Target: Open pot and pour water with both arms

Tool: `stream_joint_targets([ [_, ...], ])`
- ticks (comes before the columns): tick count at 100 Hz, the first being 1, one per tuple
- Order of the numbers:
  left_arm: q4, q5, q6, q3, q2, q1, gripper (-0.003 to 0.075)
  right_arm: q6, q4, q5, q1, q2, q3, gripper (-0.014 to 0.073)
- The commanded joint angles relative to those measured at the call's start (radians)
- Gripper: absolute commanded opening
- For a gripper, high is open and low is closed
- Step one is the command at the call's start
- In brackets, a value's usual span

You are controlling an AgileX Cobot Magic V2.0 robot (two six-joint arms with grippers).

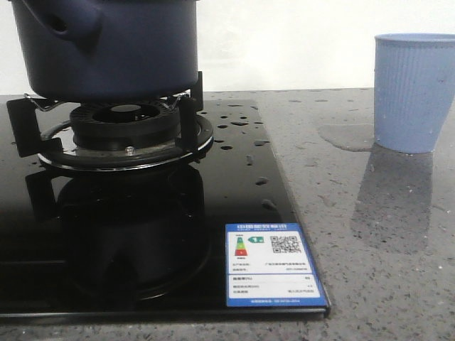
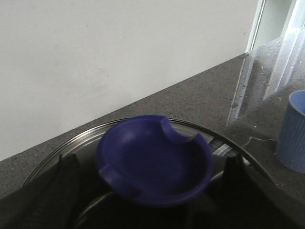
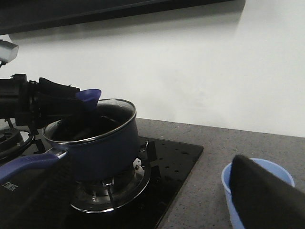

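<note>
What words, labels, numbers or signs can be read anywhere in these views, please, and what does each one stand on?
Energy label sticker on the black glass hob: Chinese heading, coloured arrows and a QR code show; the print is too small to read.
Pale lettering on the hob's near edge in the right wrist view: too blurred to read.
Pot, cup: no text visible.

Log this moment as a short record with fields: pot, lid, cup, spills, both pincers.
pot: dark navy pot sits on the gas burner
lid: glass lid, blue knob between the left pincer fingers, tilted at the pot rim
cup: light blue ribbed cup upright on the grey countertop
spills: water puddle beside the cup, drops on the hob
right pincer: near the cup, state unclear
</note>
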Motion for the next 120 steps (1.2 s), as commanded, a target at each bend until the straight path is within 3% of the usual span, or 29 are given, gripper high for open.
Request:
stream_joint_targets([
  [1,-0.067,0.006,0.029,-0.043,0.002,-0.006,0.0548,-0.012,0.018,-0.054,0.004,0.017,-0.033,0.0579],
  [22,-0.079,0.086,0.047,-0.066,0.078,-0.006,0.0547,-0.012,0.018,-0.054,0.004,0.017,-0.033,0.0579],
  [51,-0.163,0.095,0.137,-0.077,0.119,-0.006,0.0539,-0.012,0.018,-0.054,0.004,0.017,-0.033,0.0579],
  [69,-0.189,0.101,0.152,-0.083,0.122,-0.006,0.0371,-0.012,0.015,-0.056,0.004,0.017,-0.031,0.0579],
  [83,-0.196,0.111,0.152,-0.096,0.116,-0.006,0.0262,-0.012,-0.067,-0.063,0.004,0.022,-0.027,0.0579],
  [101,-0.220,0.127,0.152,-0.137,0.068,-0.006,0.0251,-0.012,-0.220,-0.068,0.004,0.049,0.005,0.0579],
  [120,-0.228,0.123,0.152,-0.151,-0.045,-0.006,0.0251,-0.012,-0.259,-0.170,0.004,0.098,0.082,0.0579],
])
